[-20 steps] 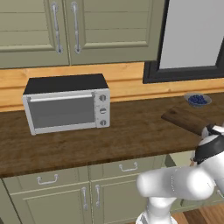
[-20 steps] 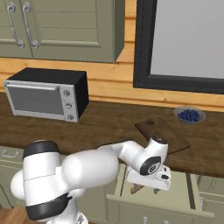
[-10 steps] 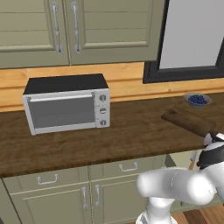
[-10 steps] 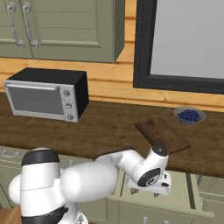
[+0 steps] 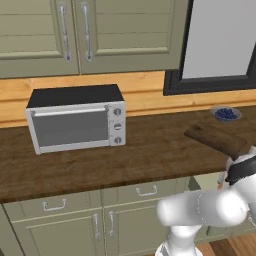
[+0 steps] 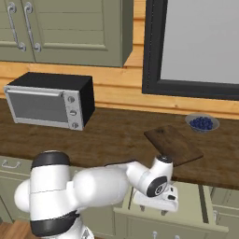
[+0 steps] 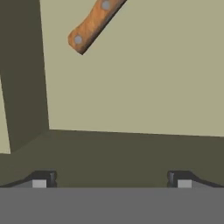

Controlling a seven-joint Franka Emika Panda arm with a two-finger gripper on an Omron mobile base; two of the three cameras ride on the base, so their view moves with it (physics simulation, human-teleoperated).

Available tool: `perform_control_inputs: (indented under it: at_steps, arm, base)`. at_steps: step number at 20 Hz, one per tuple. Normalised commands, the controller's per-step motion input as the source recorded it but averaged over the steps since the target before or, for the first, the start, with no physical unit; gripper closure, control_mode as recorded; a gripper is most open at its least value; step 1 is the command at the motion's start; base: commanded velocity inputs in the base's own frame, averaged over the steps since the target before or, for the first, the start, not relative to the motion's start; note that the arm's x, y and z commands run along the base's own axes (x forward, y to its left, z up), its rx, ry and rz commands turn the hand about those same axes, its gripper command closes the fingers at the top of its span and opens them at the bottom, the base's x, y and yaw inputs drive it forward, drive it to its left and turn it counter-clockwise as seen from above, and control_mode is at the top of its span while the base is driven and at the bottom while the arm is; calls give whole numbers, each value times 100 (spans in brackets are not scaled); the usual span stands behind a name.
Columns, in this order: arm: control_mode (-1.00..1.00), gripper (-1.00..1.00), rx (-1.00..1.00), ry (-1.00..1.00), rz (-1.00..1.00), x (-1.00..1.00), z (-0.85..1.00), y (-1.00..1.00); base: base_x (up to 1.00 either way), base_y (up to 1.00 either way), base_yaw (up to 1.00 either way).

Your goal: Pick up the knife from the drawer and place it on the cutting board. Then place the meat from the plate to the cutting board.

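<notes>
Below the counter edge, the gripper (image 7: 111, 179) hangs inside the pulled-out drawer (image 6: 193, 207), its two dark fingertips (image 7: 41, 178) spread to their widest with nothing between them. On the pale drawer floor lies the knife (image 7: 94, 24), of which the tan-brown wooden handle with two grey rivets is seen at the top of the hand view; its long axis runs diagonally there, the butt toward the lower left and the blade end passing out of frame toward the upper right, so the blade itself cannot be judged. Knife and fingertips are well apart. On the dark countertop (image 5: 150, 150) above, the cutting board (image 6: 173, 144) lies flat, just beside a small grey bowl of blue berries (image 6: 202, 123).
</notes>
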Motion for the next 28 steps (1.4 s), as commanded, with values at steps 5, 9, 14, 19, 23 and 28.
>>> perform_control_inputs:
  at_steps: [5,9,14,19,23,28]
  arm:
    - [-100,-100,0,5,0,-3,-21,0]
    - [-100,-100,0,4,0,-20,-12,0]
    - [-100,-100,0,8,0,-31,-15,0]
    - [-100,-100,0,7,0,-34,-11,0]
    - [-100,-100,0,5,0,-46,-5,0]
    - [-100,-100,0,0,0,-66,-1,0]
  base:
    - [0,0,0]
    - [0,0,0]
    - [0,0,0]
    - [0,0,0]
    - [0,0,0]
    - [0,0,0]
